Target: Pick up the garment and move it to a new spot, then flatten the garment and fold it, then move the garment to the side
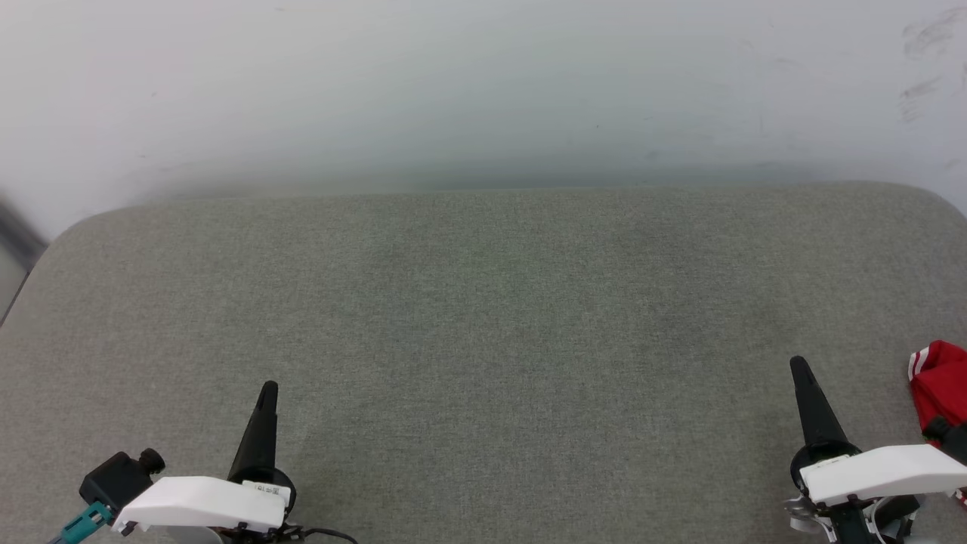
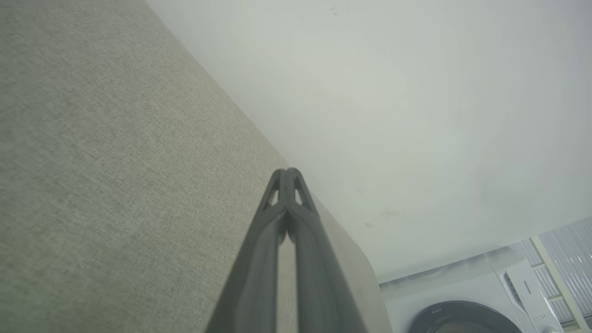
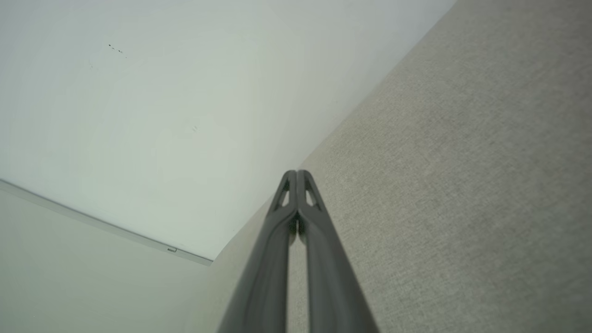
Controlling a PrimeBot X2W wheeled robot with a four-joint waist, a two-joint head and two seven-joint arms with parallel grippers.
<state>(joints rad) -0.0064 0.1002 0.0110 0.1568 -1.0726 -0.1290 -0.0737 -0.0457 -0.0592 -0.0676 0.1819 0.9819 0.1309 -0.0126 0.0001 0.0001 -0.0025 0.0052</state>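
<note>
The garment (image 1: 940, 387) lies at the right edge of the grey surface (image 1: 483, 302), towards its near right corner; it shows as a red bundle with white striped trim, and the picture cuts most of it off, so I cannot tell if it is folded. It seems to me that either the whole task is done and the garment is already put aside, or nothing is begun; the pictures do not decide this. The left gripper (image 1: 267, 391) rests at the near edge on the left; the right gripper (image 1: 799, 369) rests at the near edge on the right, near the garment, its fingers apart from it. Both point towards the far edge, low over the surface; their fingers are pressed together and hold nothing.
</note>
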